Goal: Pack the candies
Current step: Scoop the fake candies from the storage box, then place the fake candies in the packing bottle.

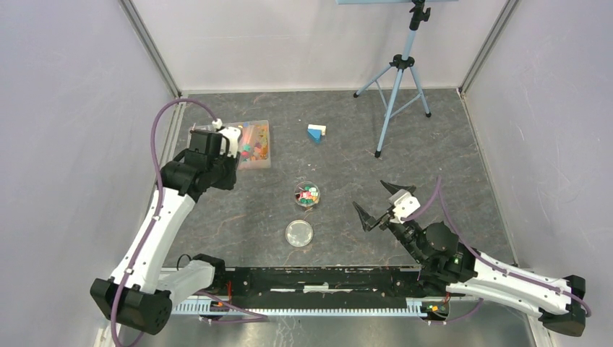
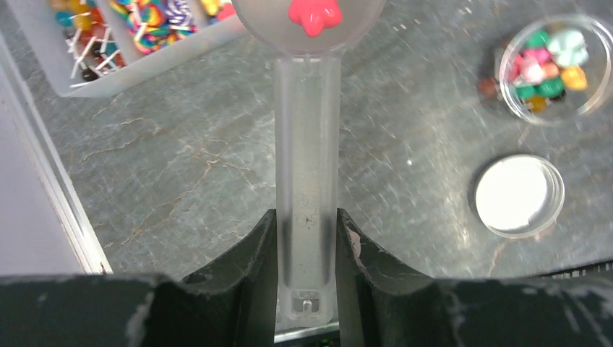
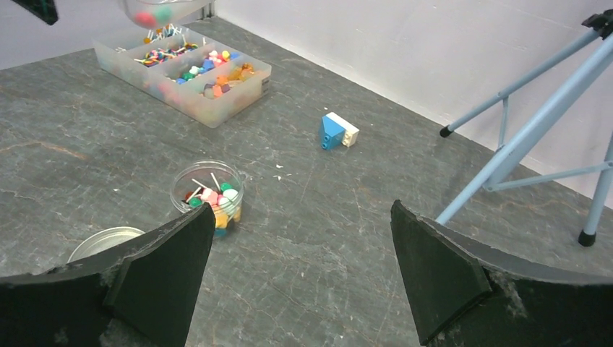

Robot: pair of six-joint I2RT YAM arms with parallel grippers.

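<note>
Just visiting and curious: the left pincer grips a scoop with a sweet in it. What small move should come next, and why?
Probably swing the left pincer across until the scoop hangs over the open round jar, ready to tip. The scoop holds a pink candy, the jar already has candies, and its lid lies beside it.

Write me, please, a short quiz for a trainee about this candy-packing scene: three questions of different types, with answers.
1. True or false: the round clear lid sits on the round clear jar of candies.
2. What does the left gripper hold? A) nothing; B) a translucent plastic scoop with a pink candy in it; C) the lid.
3. Fill in: the right gripper is ____ and holds nothing.
Key: 1 false, the lid lies apart from the jar, nearer the arms; 2 B; 3 open.
</note>
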